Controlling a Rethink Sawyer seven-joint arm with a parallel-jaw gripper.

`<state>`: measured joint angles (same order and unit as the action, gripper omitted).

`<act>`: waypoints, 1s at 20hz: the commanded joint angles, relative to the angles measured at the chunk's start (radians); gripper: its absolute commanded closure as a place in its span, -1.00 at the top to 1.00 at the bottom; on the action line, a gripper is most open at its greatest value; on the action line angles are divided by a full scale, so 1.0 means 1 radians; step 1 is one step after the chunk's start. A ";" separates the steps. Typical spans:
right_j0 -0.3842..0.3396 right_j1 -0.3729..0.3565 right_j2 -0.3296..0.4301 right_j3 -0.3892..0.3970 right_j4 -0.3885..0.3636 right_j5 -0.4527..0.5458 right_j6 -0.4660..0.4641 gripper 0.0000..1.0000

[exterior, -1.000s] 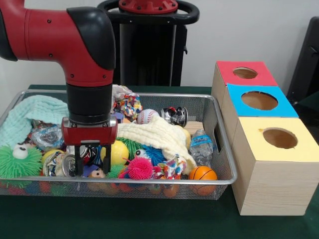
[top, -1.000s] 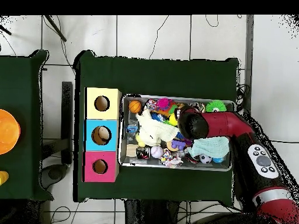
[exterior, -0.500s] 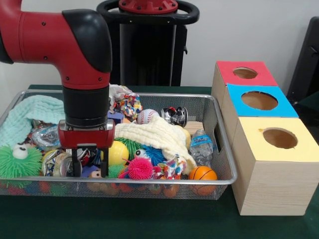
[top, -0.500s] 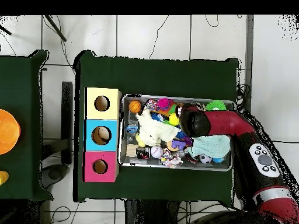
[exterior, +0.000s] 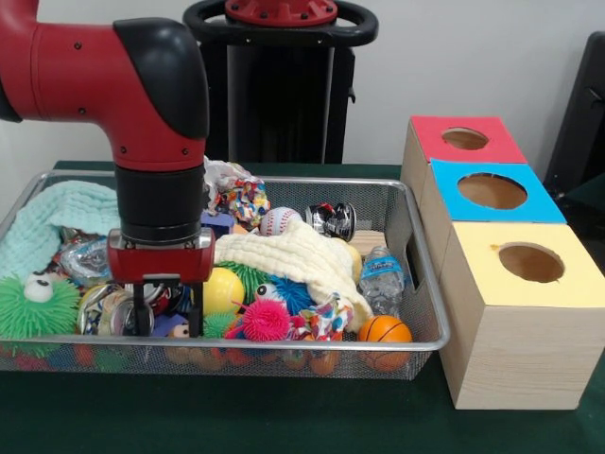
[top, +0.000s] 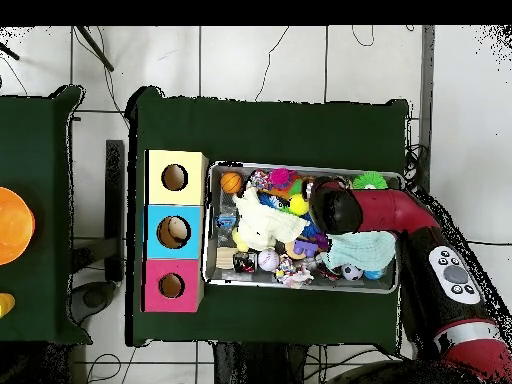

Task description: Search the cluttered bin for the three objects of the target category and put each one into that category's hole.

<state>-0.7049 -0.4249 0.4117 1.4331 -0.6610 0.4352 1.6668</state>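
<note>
Above the bin's (exterior: 421, 284) left part in the front view, the gripper (exterior: 167, 322) is lowered among the clutter. Its two black fingers (exterior: 139, 317) are held apart, and nothing is seen gripped between them. A crushed can (exterior: 106, 312) lies just beside the left finger, and a yellow ball (exterior: 219, 289) just beside the right one. A cream cloth (exterior: 288, 255) is draped over the middle of the bin, with a baseball (exterior: 278, 220) behind it and a small basketball (exterior: 384, 329) at the front right corner. Beside the bin, three boxes are lined up on the green tabletop (exterior: 284, 416): red (exterior: 463, 139), blue (exterior: 492, 192) and yellow (exterior: 529, 265), each with a round hole on top. Which category is the target cannot be told.
</note>
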 commanded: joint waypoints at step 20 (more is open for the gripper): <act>0.022 0.269 -0.159 -0.046 0.171 0.083 0.109 1.00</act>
<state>-0.6875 -0.3966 0.3478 1.3899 -0.4667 0.4545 1.6666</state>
